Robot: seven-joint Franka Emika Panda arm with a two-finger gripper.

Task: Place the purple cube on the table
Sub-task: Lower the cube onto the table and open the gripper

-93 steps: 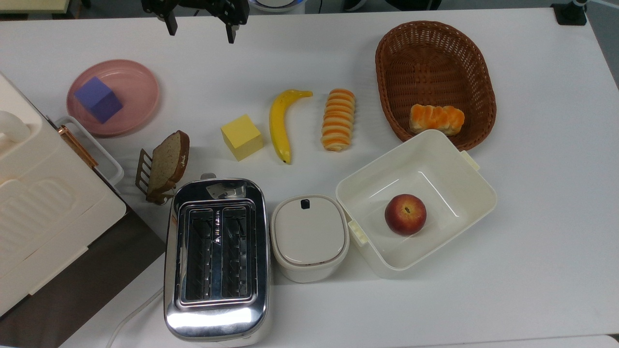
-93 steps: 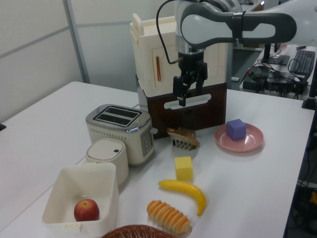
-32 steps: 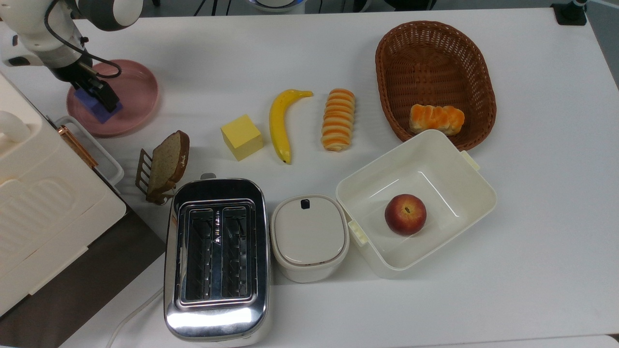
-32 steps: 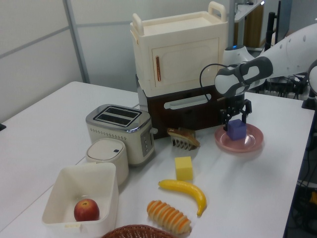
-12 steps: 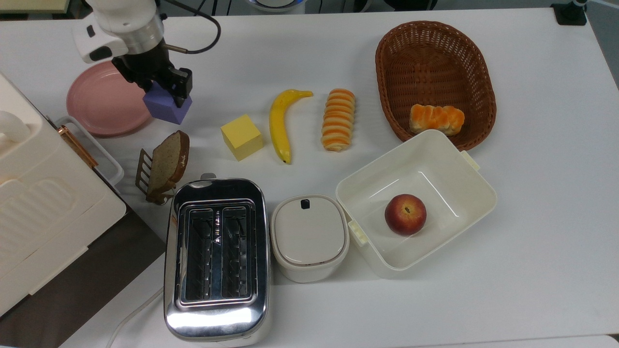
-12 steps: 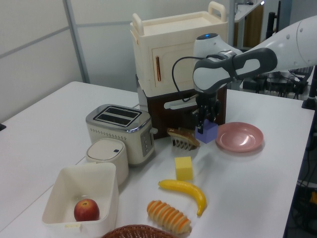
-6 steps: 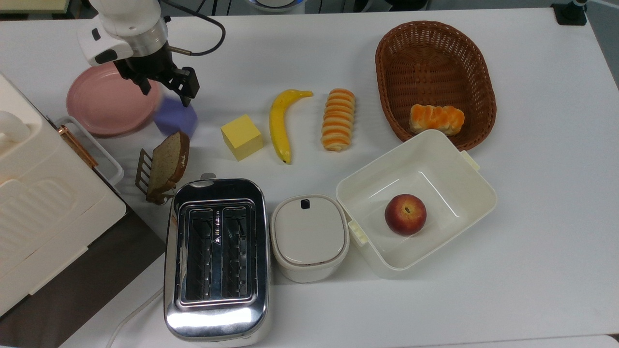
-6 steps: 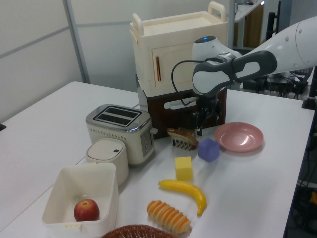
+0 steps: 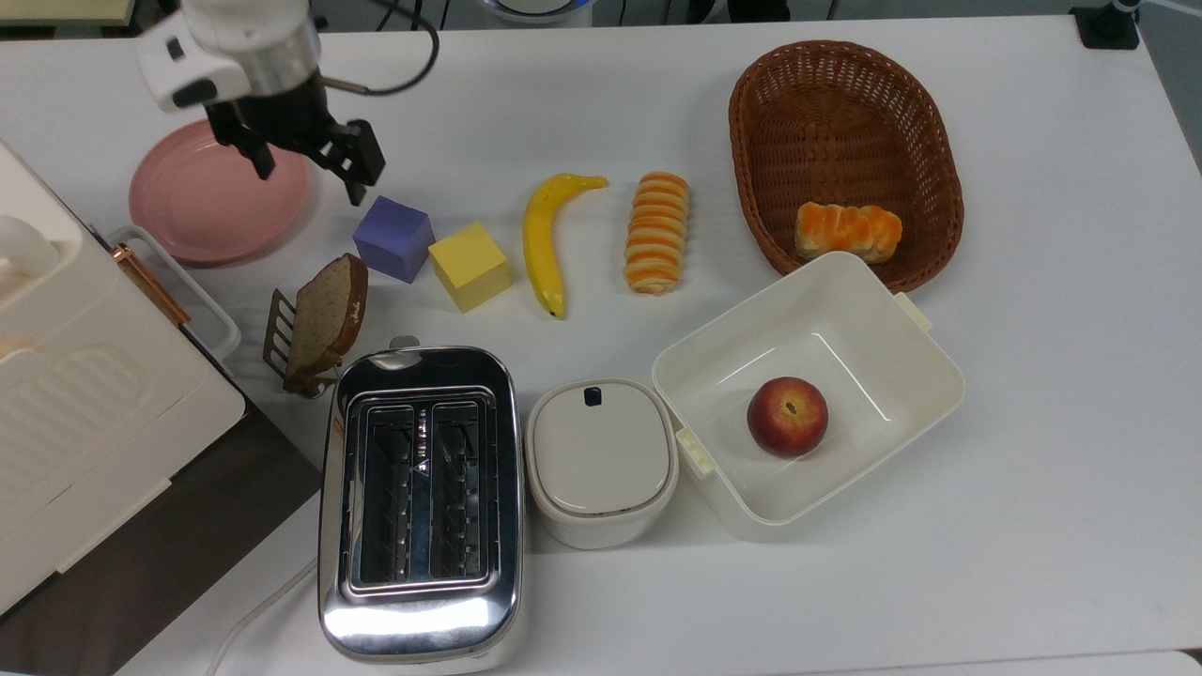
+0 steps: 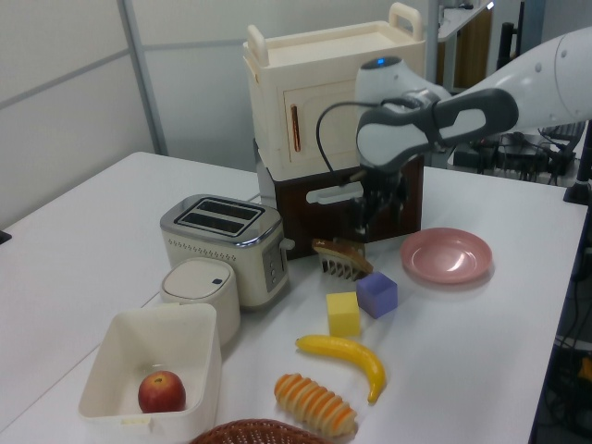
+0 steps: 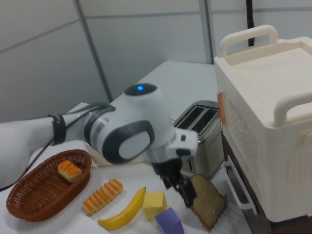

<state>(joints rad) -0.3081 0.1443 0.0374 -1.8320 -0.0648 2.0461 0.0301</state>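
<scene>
On the table (image 9: pixel 1033 563), a smooth white rectangular top, the purple cube (image 9: pixel 393 238) sits with matte plain faces, just beside the yellow cube (image 9: pixel 470 266) and close enough that in the top view their edges seem to touch. It lies between the round pink plate (image 9: pixel 202 211) and the curved banana (image 9: pixel 544 235), with the bread slice (image 9: pixel 327 317) in its wire rack near it toward the shiny chrome toaster (image 9: pixel 420 507). Above it hangs the gripper (image 9: pixel 310 174), its two dark fingers spread apart and holding nothing, clear of the cube. In the left view the gripper (image 10: pixel 376 211) hovers over the bread, the cube (image 10: pixel 376 294) below it. A ribbed striped roll (image 9: pixel 656 231) lies by the banana; a woven brown basket (image 9: pixel 925 141) holds another bun (image 9: pixel 848 231). An apple (image 9: pixel 787 416) rests in the white square tub (image 9: pixel 916 413), beside a lidded rounded pot (image 9: pixel 601 460).
</scene>
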